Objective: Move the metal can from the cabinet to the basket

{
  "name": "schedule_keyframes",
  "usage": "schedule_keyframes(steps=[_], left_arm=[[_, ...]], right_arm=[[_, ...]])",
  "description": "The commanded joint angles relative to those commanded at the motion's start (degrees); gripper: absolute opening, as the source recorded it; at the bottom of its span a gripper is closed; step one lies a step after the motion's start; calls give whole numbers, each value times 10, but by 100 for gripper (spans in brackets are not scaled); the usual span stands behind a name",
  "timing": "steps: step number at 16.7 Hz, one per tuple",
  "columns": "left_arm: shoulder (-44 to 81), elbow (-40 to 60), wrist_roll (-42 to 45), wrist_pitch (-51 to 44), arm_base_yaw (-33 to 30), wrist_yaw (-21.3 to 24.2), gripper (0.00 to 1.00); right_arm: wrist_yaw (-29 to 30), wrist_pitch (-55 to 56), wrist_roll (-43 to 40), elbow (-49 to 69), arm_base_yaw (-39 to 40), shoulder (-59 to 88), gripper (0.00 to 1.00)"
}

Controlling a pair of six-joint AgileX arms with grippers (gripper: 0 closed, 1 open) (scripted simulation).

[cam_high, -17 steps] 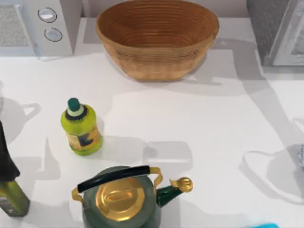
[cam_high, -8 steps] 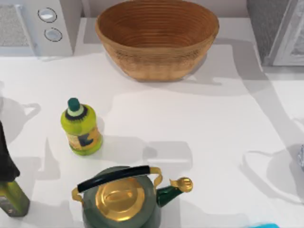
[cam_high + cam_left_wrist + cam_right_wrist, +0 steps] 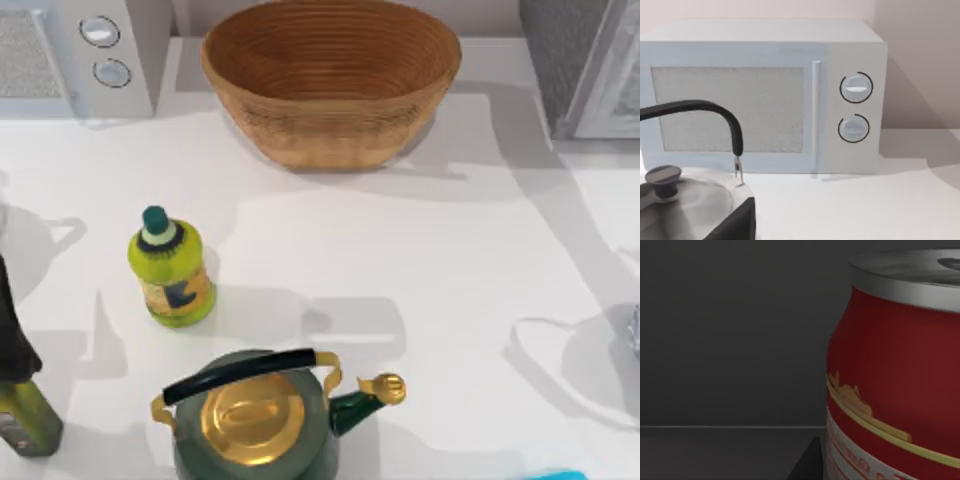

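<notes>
Nothing has shifted in top view. Metal can close to right camera, probably inside cabinet — reach step; tool state: cannot tell. Next: grasp, carry to basket.

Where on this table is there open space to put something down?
A wide bare patch lies between the basket, the yellow-green bottle and the green kettle, running toward the cabinet on the right. The left and near side is crowded: bottle, kettle and a dark bottle stand close together.
</notes>
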Motion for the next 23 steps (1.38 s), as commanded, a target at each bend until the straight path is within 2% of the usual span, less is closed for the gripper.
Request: schedule_keyframes(steps=[2, 3, 13, 23], left_arm=[[0, 0, 0, 0, 0, 0, 100], [0, 0, 0, 0, 0, 0, 100], [0, 0, 0, 0, 0, 0, 100], [0, 0, 0, 0, 0, 0, 100]], right_arm=[[0, 0, 0, 0, 0, 0, 2], [0, 0, 0, 0, 0, 0, 0], [9, -9, 1, 6, 9, -10, 0], [205, -233, -1, 47, 209, -183, 0]])
